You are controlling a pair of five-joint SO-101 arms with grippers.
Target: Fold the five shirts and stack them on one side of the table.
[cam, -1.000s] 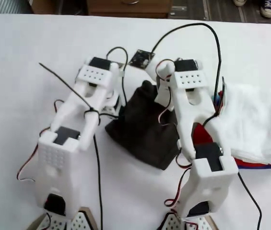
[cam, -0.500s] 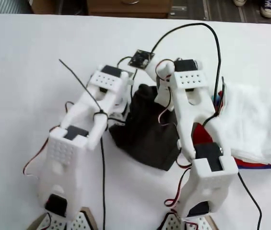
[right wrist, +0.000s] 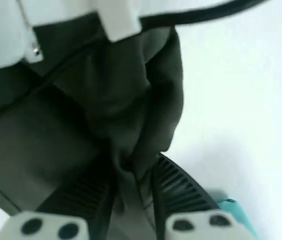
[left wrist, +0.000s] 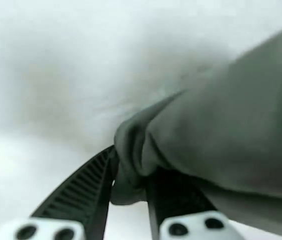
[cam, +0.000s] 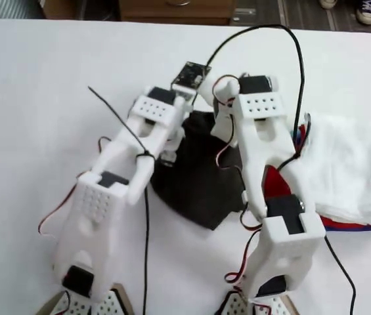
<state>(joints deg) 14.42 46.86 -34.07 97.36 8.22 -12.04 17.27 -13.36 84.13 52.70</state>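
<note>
Clamped narrow between the left fingers: a bunched fold of the dark shirt. Pinched likewise in the right fingers, another edge. Crumpled mid-desk between both arms, just beside the white-topped stack.

The dark shirt was matt, soft cloth; the white shirt a coarser weave. Arm shells were white matt plastic, gripper fingers black ribbed plastic.

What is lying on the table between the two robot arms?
The dark shirt, bunched on the white table, as the high view shows. The left tool and the right tool each pinch a fold of it.
</note>
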